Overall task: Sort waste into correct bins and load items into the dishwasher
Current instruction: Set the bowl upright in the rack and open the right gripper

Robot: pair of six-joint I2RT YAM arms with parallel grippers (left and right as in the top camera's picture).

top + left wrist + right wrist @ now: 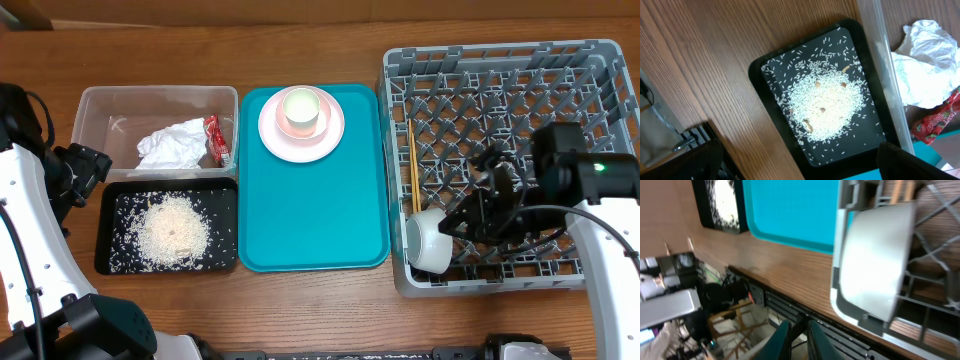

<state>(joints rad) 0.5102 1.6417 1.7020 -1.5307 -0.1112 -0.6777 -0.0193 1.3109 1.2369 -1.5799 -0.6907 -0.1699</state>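
the white bowl (428, 240) lies tipped on its side in the near-left corner of the dish rack (600, 60), against the rack's wall. the right gripper (468, 215) hovers above the rack near it, fingers drawn nearly together with nothing between them, so the bowl looks free. the best move, i judge, is to stay up clear of the pegs while swinging left, so no finger clips the bowl or the chopsticks (413, 165) lying along the rack's left wall. the plate (300, 153) and cup (300, 108) wait on the teal tray (310, 220) just left of the rack, with bare tray on the near side for an approach. the left gripper (88, 165), far left of the rack, is spread wide and empty.
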